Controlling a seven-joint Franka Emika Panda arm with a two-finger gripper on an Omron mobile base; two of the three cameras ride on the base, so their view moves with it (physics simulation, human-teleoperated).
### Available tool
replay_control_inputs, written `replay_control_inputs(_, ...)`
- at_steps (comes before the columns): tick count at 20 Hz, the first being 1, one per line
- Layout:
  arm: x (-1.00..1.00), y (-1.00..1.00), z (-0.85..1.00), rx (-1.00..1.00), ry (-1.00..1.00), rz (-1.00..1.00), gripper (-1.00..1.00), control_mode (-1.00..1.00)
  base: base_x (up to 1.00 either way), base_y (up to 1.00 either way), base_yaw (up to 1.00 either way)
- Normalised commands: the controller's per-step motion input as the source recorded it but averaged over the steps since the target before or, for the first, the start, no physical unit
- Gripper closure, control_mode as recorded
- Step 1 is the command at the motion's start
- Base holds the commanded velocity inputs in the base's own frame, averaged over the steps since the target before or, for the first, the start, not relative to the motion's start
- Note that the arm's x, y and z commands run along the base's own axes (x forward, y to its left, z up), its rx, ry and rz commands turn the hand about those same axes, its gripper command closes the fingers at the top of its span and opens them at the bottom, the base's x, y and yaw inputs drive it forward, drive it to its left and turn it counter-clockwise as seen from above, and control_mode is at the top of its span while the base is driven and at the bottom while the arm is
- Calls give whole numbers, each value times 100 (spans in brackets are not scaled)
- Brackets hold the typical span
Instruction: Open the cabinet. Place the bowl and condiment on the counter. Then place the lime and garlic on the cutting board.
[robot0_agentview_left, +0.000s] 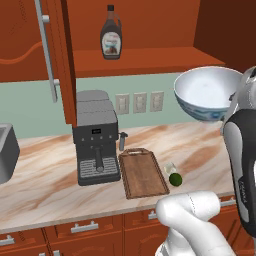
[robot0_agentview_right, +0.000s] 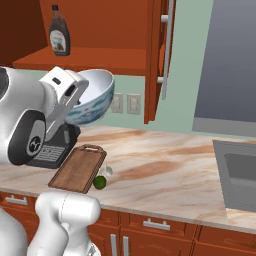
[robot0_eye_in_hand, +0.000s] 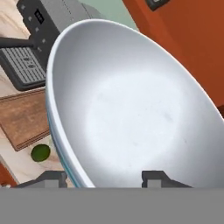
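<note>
Bowl first: the gripper holds it by the rim, one dark fingertip inside the bowl and one outside, at the bottom of the hand view. The jaws are closed on that rim. In the left base view the bowl hangs in the air at the right of the frame, tilted only a little, high above the counter. In the right base view the bowl is at the upper left, in front of the open cabinet.

I think the job now is to bring the bowl down onto the counter. To do it well, the arm should turn the bowl flat, so its bottom goes down first. It should pick a bare spot, away from the cutting board, the lime and the garlic. It should let go only when the bowl sits on the stone.

The bowl is round, wide, smooth and shiny, white inside with a blue pattern outside. It may slip, since only the thin rim is pinched. The counter is flat, with pink-brown swirls. The board is dark wood with a raised edge. The condiment, a small dark bottle, stands on the cabinet shelf at the top of the frame.
</note>
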Motion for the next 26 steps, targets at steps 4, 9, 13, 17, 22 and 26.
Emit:
replay_control_inputs(4, -3, -15, -38, -1, 1, 0, 100, -100, 0, 0, 0)
replay_control_inputs(9, 0, -16, -39, 0, 2, 0, 100, -100, 0, 0, 0)
replay_control_inputs(13, 0, -19, -40, 0, 3, 0, 100, -100, 0, 0, 0)
replay_control_inputs(17, 0, -21, -44, 0, 6, 0, 100, -100, 0, 0, 0)
replay_control_inputs(22, 1, -20, -45, -1, 8, 0, 100, -100, 0, 0, 0)
replay_control_inputs(26, 8, -12, -42, -2, 8, 0, 100, -100, 0, 0, 0)
